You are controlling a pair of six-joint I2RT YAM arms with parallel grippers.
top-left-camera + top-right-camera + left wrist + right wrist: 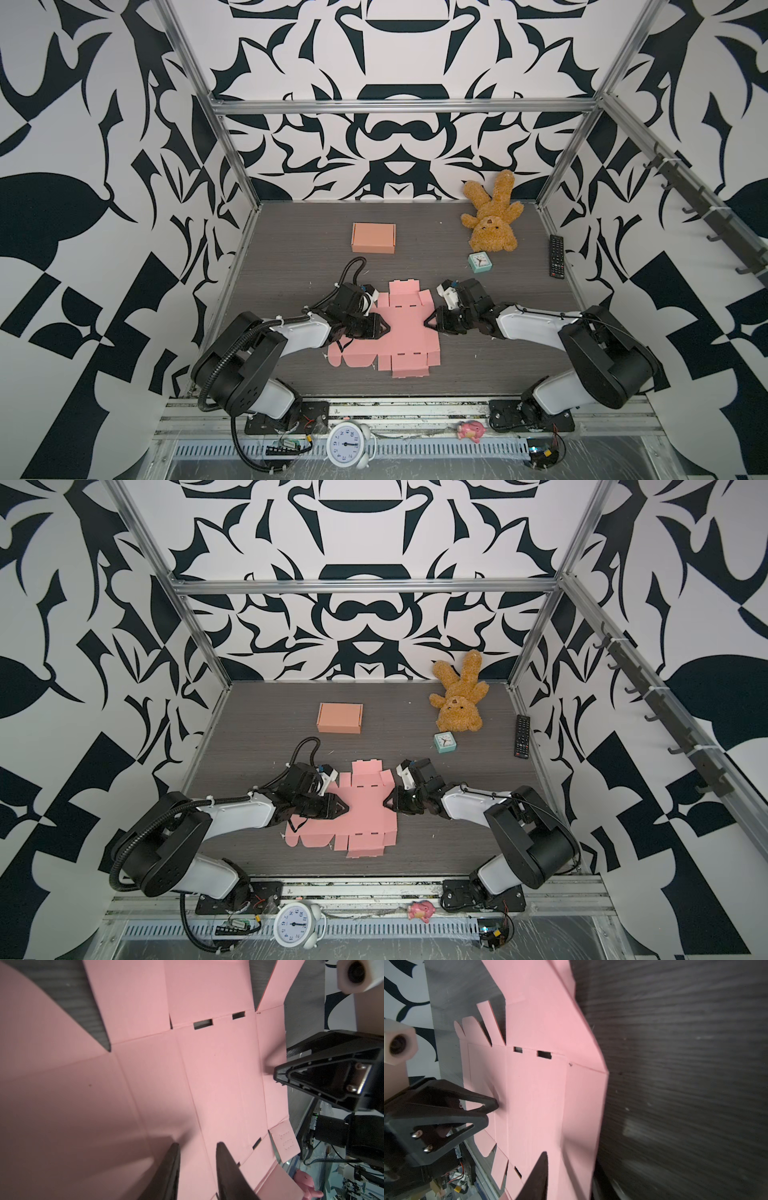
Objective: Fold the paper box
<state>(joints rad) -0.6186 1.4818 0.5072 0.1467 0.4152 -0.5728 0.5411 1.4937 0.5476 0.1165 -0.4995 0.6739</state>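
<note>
Twice sighted the paper box [401, 332], in both top views, as a pink die-cut sheet lying unfolded on the grey desk [291, 257], towards the near edge and about midway between the two arms. Found its middle panels flat against the surface, with slots and flaps showing at the far and near ends.

Recorded the left tool [389, 328] tip-down on the left part of the sheet. Saw in the left wrist view its fingers [172, 1167] standing narrowly apart, with bare pink sheet between them and nothing pinched.

Recorded the right tool [427, 324] at the sheet's right edge, facing the left tool across the middle panels. Saw in the right wrist view one finger [538, 1174] above the right edge panel, that panel lifted off the desk, and a dark blurred shape below the edge. Could not tell whether this tool was pinching the panel or merely spread around it.

Logged elsewhere on the desk:
- a closed peach carton [373, 237], far of the sheet and well apart from it
- a brown teddy bear [492, 220] at the far right
- a small teal clock [480, 262] just near of the bear
- a black remote [557, 255] by the right wall

Logged on the near rail a white alarm clock [345, 444] and a pink toy [470, 430].
</note>
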